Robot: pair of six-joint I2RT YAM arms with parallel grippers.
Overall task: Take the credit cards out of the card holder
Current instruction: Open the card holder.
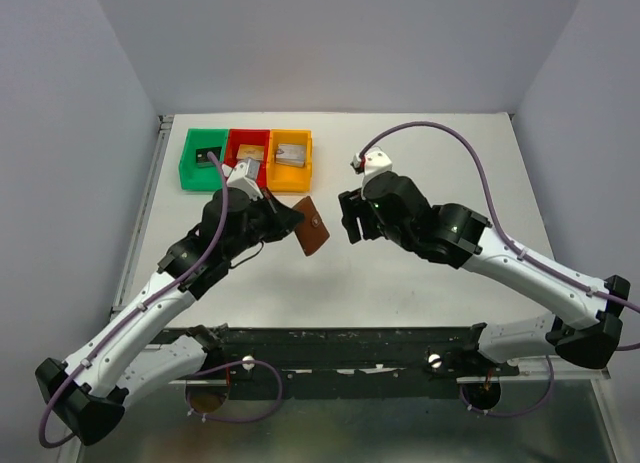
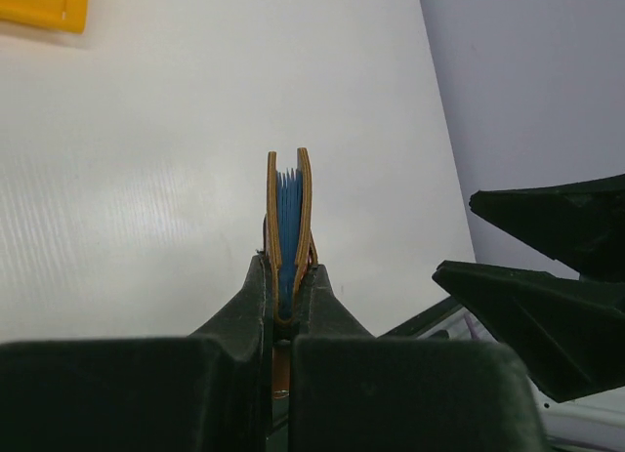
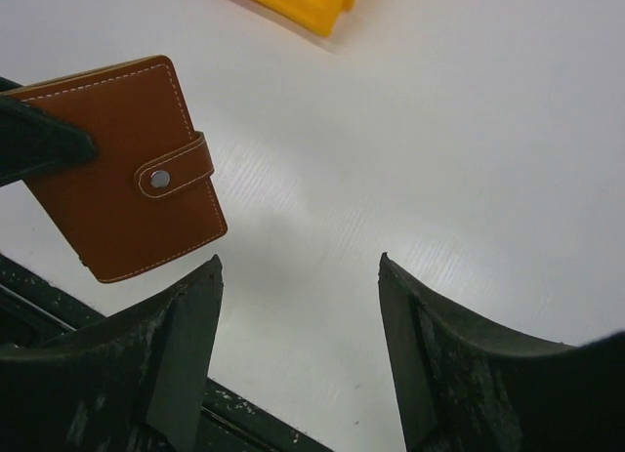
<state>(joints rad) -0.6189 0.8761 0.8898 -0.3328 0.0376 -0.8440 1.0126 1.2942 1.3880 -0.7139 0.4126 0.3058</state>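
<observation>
The card holder [image 1: 313, 226] is a brown leather wallet, closed, with its snap tab [image 3: 176, 169] fastened. My left gripper [image 1: 292, 221] is shut on one edge of it and holds it above the table. In the left wrist view the card holder [image 2: 289, 208] stands on edge between my fingers, with its light blue lining showing between the covers. The credit cards are hidden. My right gripper [image 1: 348, 218] is open and empty, just right of the card holder [image 3: 127, 169]; the gripper [image 3: 301, 262] faces it, and its fingers [image 2: 547, 296] show in the left wrist view.
A green tray [image 1: 187, 168], a red tray [image 1: 248, 133] and an orange tray [image 1: 290, 134] stand in a row at the back left, holding flat cards. The orange tray also shows in the right wrist view [image 3: 293, 3].
</observation>
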